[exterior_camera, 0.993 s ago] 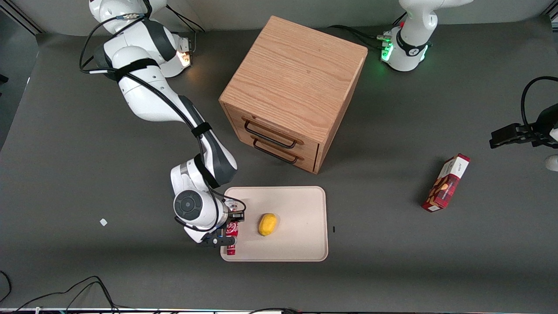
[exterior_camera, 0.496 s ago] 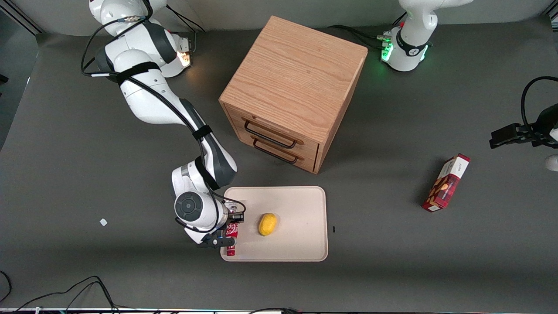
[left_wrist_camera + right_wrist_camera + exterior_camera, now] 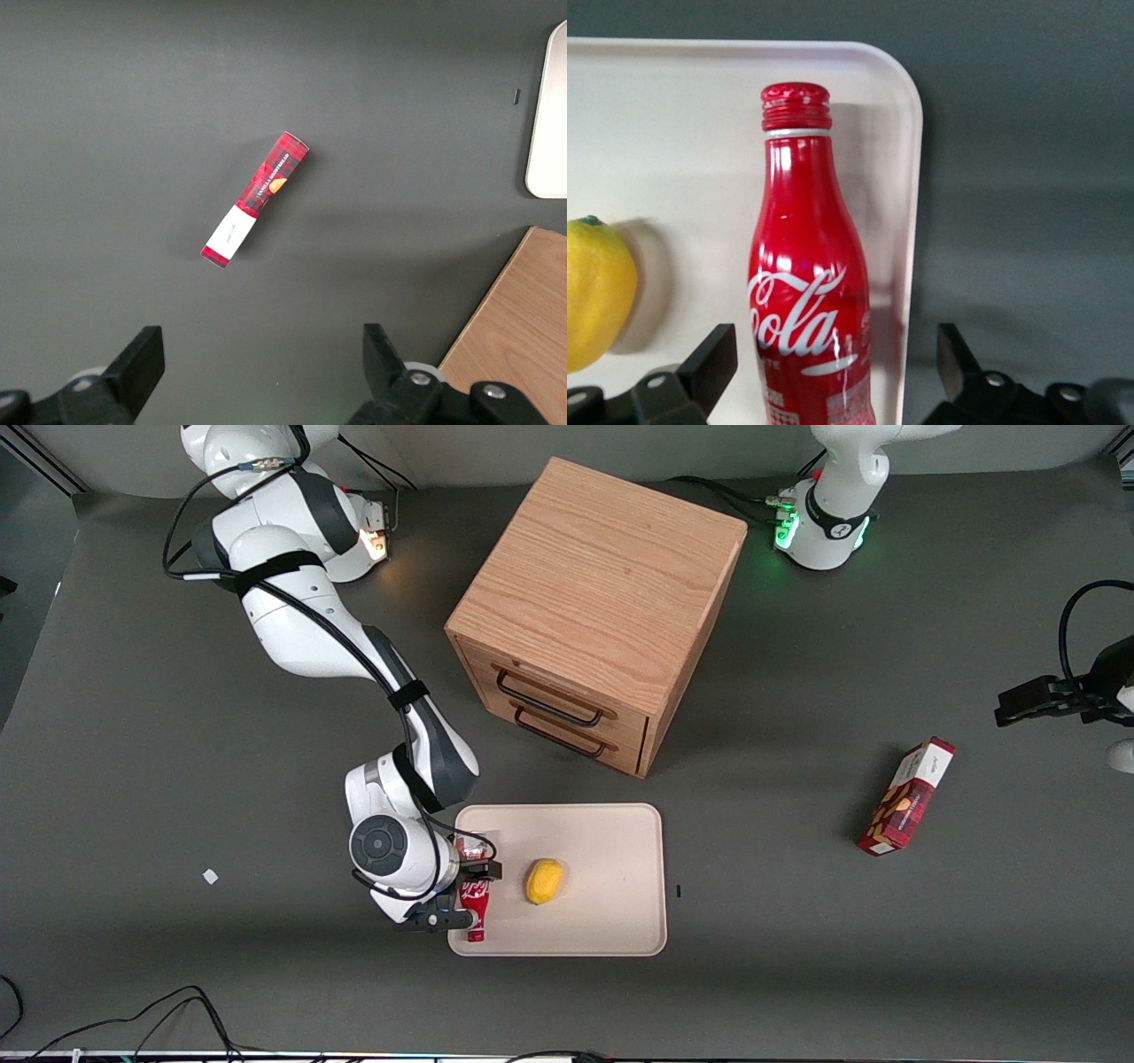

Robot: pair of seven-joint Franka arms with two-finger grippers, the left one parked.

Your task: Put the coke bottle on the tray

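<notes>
Coke bottle (image 3: 804,292): laid on the tray (image 3: 611,930), at its edge toward the working arm's end, cap nearest the front camera. Gripper (image 3: 462,895): positioned over the bottle, jaws spread wide, both fingers seen clear of the bottle's sides. Lemon (image 3: 543,880): set mid-tray beside the bottle. Wooden drawer cabinet (image 3: 594,611): placed farther back.

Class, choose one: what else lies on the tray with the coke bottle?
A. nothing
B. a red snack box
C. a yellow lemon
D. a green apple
C: a yellow lemon lies on the tray beside the coke bottle, which lies between the open fingers of the gripper.
</notes>
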